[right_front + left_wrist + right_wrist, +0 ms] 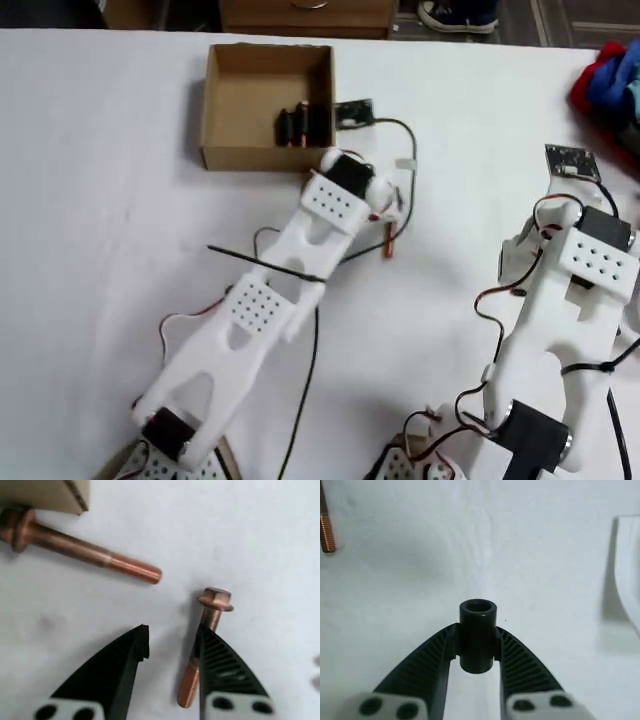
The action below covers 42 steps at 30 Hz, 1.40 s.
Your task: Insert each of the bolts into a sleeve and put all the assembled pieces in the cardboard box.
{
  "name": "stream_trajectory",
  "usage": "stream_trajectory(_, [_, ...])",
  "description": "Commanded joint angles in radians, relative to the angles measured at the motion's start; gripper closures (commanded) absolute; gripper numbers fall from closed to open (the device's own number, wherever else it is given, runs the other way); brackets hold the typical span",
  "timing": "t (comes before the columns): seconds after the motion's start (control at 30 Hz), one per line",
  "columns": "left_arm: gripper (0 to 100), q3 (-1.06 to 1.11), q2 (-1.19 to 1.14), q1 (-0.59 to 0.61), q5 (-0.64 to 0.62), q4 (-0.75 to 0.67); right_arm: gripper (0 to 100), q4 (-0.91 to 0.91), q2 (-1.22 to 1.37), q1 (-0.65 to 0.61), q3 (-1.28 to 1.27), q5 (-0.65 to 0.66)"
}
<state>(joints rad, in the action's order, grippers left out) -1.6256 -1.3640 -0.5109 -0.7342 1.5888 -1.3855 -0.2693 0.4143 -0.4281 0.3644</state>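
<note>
Starting nearest the left wrist camera, the left claw stands with its jaws wide apart above the white table, gripping nothing. A copper bolt lies on the table in the gap. Its shank rests right against the inner face of one finger and its flanged head pokes out past that fingertip. The other finger is well apart from it. Farther out lies a second bolt, clear of the claw, with its head just beside a corner of the cardboard box.

The right claw is drawn in narrow on a black sleeve, pinched between both fingertips. The sleeve's open end faces up toward the wrist camera. Beyond it, well apart, a threaded bolt end lies on the table.

From above, the box sits at the far side of the table. Dark assembled pieces lie inside it, in the corner closest to the left arm's wrist.
</note>
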Motion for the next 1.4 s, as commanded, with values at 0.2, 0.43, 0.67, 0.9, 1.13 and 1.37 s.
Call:
stream_trajectory(0.2, [83,-0.044,0.003,-0.060,0.002,-0.149,97.8,0.033,-0.054,0.050,-0.055,0.075])
stream_trajectory(0.43, [83,-0.041,-0.003,-0.075,0.049,-0.175,97.8,0.053,-0.053,0.079,-0.057,0.077])
stream_trajectory(0.67, [83,-0.039,-0.005,-0.074,0.051,-0.172,97.8,0.053,-0.054,0.076,-0.055,0.077])
stream_trajectory(0.9, [83,0.107,-0.003,-0.086,0.087,-0.189,97.8,0.048,-0.054,0.079,-0.055,0.077])
stream_trajectory(1.13, [85,0.134,0.008,-0.081,0.117,-0.163,97.8,0.048,-0.054,0.079,-0.058,0.077])
stream_trajectory(1.37, [98,-0.056,0.009,-0.026,0.115,0.051,97.8,0.048,-0.054,0.079,-0.058,0.077])
